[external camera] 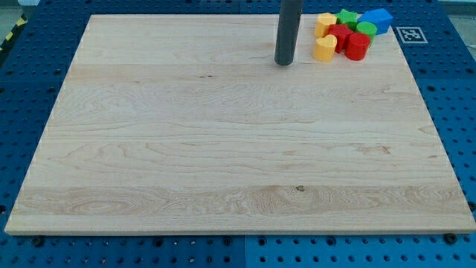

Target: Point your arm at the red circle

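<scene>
— Where does the tip (283, 63) stand?

— On the wooden board (223, 149), near the upper edge of the frame, right of centre. It is a bare rod, with nothing held and no jaws to open.

— And the red circle (357, 47)?

— In the cluster at the upper right, on its lower right side, well to the right of the tip. A yellow block (324, 48) lies between them; a second yellow block (324, 24), a red block (341, 35), two green blocks (347, 18) and a blue block (378, 20) crowd behind.
</scene>
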`<state>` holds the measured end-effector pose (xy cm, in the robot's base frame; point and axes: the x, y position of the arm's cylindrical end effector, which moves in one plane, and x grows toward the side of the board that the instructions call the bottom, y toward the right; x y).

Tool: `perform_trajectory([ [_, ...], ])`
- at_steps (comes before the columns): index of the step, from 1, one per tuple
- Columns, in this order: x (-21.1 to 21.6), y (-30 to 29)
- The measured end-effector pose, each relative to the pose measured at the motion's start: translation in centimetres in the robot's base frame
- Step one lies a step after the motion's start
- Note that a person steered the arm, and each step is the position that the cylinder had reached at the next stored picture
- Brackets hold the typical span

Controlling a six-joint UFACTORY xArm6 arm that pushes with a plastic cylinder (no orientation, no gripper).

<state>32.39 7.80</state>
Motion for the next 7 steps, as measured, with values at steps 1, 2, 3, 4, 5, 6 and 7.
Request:
perform_trajectory([
  [1,1.1,4.3],
  [2,2.3,12.3],
  [3,3.3,17.0],
  [4,3.3,17.0],
  [5,3.3,18.5],
  [6,2.3,21.0],
  [7,-1.7,21.9],
])
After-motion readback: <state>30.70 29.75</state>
